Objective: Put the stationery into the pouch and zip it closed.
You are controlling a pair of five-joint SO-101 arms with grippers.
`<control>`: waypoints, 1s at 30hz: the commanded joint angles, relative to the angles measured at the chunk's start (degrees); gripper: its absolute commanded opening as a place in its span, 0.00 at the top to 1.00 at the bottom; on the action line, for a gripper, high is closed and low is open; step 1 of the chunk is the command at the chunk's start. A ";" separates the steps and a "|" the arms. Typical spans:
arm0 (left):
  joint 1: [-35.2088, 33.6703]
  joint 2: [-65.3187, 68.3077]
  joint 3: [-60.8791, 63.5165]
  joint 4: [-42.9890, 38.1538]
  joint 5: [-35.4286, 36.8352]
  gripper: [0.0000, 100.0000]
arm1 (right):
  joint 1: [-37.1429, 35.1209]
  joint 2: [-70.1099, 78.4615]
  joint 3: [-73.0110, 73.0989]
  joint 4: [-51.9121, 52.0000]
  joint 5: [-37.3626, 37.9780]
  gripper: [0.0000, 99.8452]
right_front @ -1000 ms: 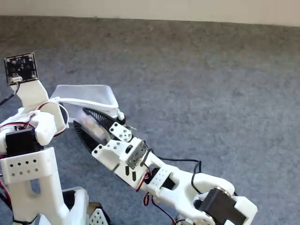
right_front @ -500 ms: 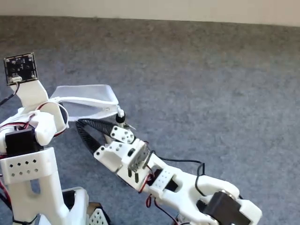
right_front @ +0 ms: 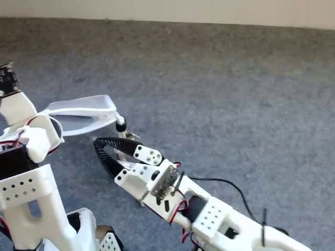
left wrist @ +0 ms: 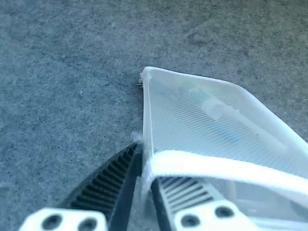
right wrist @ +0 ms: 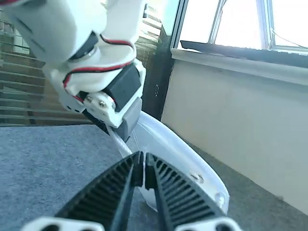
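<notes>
The translucent white mesh pouch (right_front: 84, 112) (left wrist: 202, 120) hangs off the carpet, held at one end. My left gripper (left wrist: 143, 166) is shut on the pouch's edge, which is pinched between its black fingers. Pale stationery (left wrist: 224, 122) shows faintly through the mesh. A black zipper pull (right_front: 121, 124) sits at the pouch's free end. My right gripper (right_front: 98, 142) (right wrist: 140, 166) is shut with nothing in it. It sits just below and in front of the pouch (right wrist: 178, 154), apart from the zipper pull.
Grey carpet (right_front: 235, 94) covers the whole table area, open to the right and far side. The left arm's white body (right_front: 26, 157) (right wrist: 96, 62) stands close to the right gripper. A pale wall edge (right_front: 209, 10) runs along the back.
My right gripper went from open around the pouch's end to shut and drew back towards its base. The left arm carried the pouch to the left.
</notes>
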 commanded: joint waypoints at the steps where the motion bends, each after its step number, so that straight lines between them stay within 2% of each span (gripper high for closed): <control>1: -3.65 -1.89 -3.56 -1.58 2.02 0.99 | 2.95 -13.05 -1.54 19.91 -3.69 1.00; 5: -6.64 -1.89 -4.44 -1.58 2.29 0.99 | 4.97 -21.23 -7.96 38.02 -5.98 1.00; 8: -8.75 -1.89 -4.79 -1.58 2.37 0.99 | 5.49 -21.76 -11.91 46.11 -6.07 1.00; 13: -13.23 -1.89 -4.44 -3.08 2.90 0.99 | 5.49 -21.67 -14.46 50.24 -5.80 0.99; 16: -15.52 -1.89 -4.35 -3.16 4.22 0.99 | 5.49 -19.65 -14.73 53.76 -5.80 0.93; 19: -15.69 -1.89 -4.35 -3.16 4.22 0.99 | 5.41 -13.85 -15.60 57.10 -5.98 0.89; 24: -15.78 -1.89 -4.35 -3.16 4.22 0.99 | 5.23 -1.36 -20.97 61.14 -6.07 0.88; 30: -15.69 -1.80 -4.26 -3.16 4.13 0.99 | 3.91 12.44 -25.63 61.85 -6.07 0.86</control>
